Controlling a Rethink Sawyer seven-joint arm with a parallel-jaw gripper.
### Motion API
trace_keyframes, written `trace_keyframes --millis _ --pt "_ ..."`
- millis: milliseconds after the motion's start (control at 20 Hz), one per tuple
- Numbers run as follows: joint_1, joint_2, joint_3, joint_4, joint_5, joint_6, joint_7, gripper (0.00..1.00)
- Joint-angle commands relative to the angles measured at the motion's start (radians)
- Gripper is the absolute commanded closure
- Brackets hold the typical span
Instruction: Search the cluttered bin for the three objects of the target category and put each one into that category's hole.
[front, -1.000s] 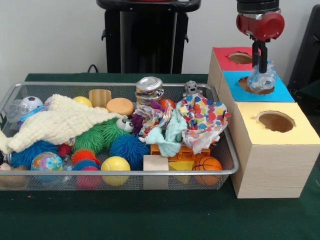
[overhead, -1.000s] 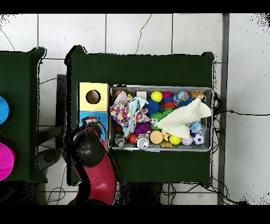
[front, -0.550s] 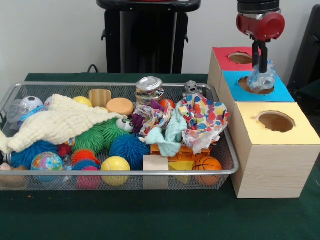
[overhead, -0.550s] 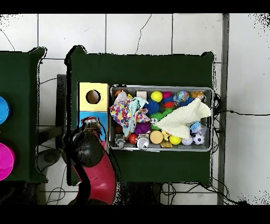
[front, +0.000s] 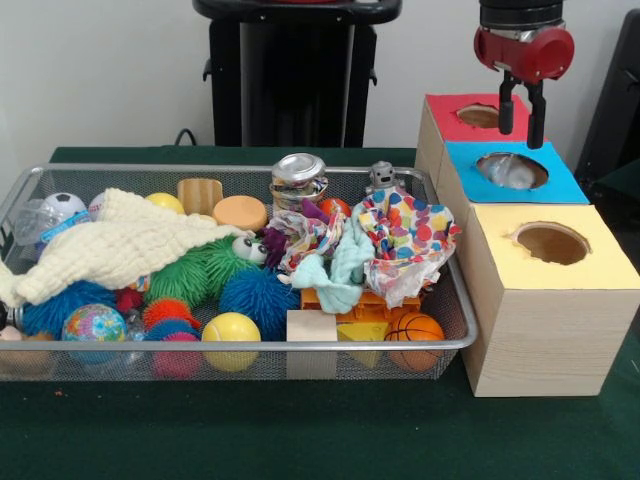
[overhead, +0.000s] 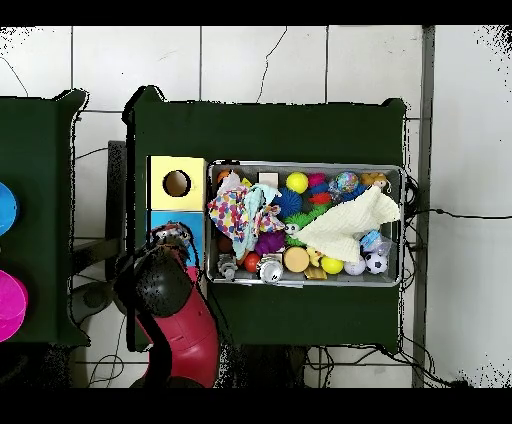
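My gripper (front: 521, 121) hangs open over the blue-topped box (front: 560, 186), its two black fingers (front: 538, 118) apart with nothing between them. A clear crumpled plastic object (front: 505, 171) lies inside the blue box's hole, just below the fingertips. The red-topped box (front: 450, 118) stands behind it and the yellow-topped box (front: 590, 262) in front, each with a round hole. The wire mesh bin (front: 300, 344) to the left holds several toys. In the overhead view the arm (overhead: 165, 285) covers the blue box and hides the gripper.
The bin holds a cream cloth (front: 115, 250), a polka-dot cloth (front: 410, 240), spiky balls (front: 255, 297), a yellow ball (front: 230, 331), a basketball (front: 414, 328), a metal can (front: 299, 178) and a small robot figure (front: 381, 178). A black stand (front: 290, 70) rises behind the bin.
The gripper has opened. The clear plastic object it held has dropped into the blue box's hole.
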Motion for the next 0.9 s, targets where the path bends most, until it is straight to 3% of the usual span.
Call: trace_keyframes --millis 50,250,450,550,900 --pt "-0.023 0.022 0.057 0.041 -0.051 -0.088 0.248 0.0" --pt "-0.027 0.019 0.06 0.046 -0.051 -0.099 0.243 0.0" --pt "-0.024 0.037 0.002 0.022 -0.15 -0.07 0.309 0.0" --pt "-0.031 0.03 -0.015 0.015 -0.164 -0.076 0.304 0.0" --pt "-0.071 0.024 -0.121 -0.054 -0.317 0.055 0.364 0.0"
